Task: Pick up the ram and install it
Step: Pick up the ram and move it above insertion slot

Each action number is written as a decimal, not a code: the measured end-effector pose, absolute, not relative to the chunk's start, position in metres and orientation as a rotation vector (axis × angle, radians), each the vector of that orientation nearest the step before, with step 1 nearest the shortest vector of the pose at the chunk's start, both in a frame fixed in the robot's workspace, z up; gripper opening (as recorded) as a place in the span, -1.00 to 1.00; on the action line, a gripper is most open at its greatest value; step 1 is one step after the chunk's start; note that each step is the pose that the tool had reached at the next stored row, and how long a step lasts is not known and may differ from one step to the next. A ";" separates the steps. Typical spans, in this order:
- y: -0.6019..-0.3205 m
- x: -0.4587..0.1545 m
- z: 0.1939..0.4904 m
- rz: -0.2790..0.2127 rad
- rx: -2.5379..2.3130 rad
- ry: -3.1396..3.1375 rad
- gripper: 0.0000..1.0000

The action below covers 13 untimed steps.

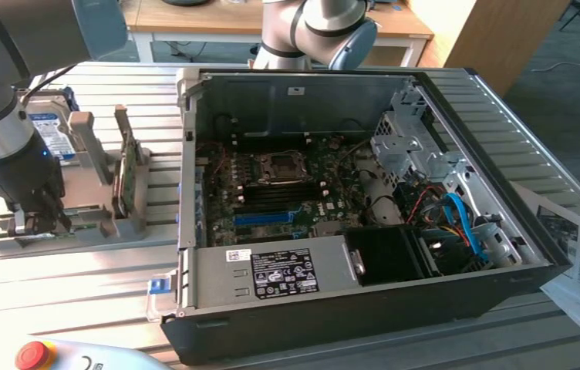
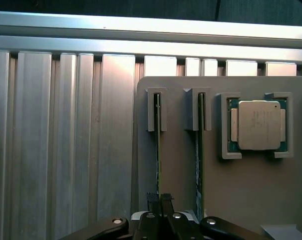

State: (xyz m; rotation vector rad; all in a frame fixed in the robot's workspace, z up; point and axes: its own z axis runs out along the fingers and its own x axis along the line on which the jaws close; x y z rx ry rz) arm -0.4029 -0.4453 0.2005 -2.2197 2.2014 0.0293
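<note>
The ram [image 2: 157, 150] stands on edge in a slot of the grey holder [image 2: 178, 175], seen as a thin green line. My gripper [image 2: 159, 201] is down over its middle, and the dark fingertips [image 2: 151, 200] are pressed together on the stick. A second thin green stick [image 2: 198, 160] stands in the neighbouring slot. In the exterior view my gripper [image 1: 38, 223] reaches down onto the holder [image 1: 84, 235] at the exterior view's left, beside the open computer case [image 1: 372, 301].
A silver processor [image 2: 259, 125] lies in a pocket of the holder. A broader green card [image 1: 123, 181] and a hard drive [image 1: 53, 135] stand in the rack. Inside the case are the motherboard [image 1: 269, 193] and its blue slots [image 1: 269, 218]. A red button [image 1: 33, 354] sits near the front.
</note>
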 end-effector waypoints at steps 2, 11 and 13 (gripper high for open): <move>-0.445 -0.403 0.201 0.029 -2.220 2.201 -0.76; -0.445 -0.403 0.205 0.029 -2.220 2.201 -0.76; -0.445 -0.403 0.209 0.029 -2.220 2.201 -0.76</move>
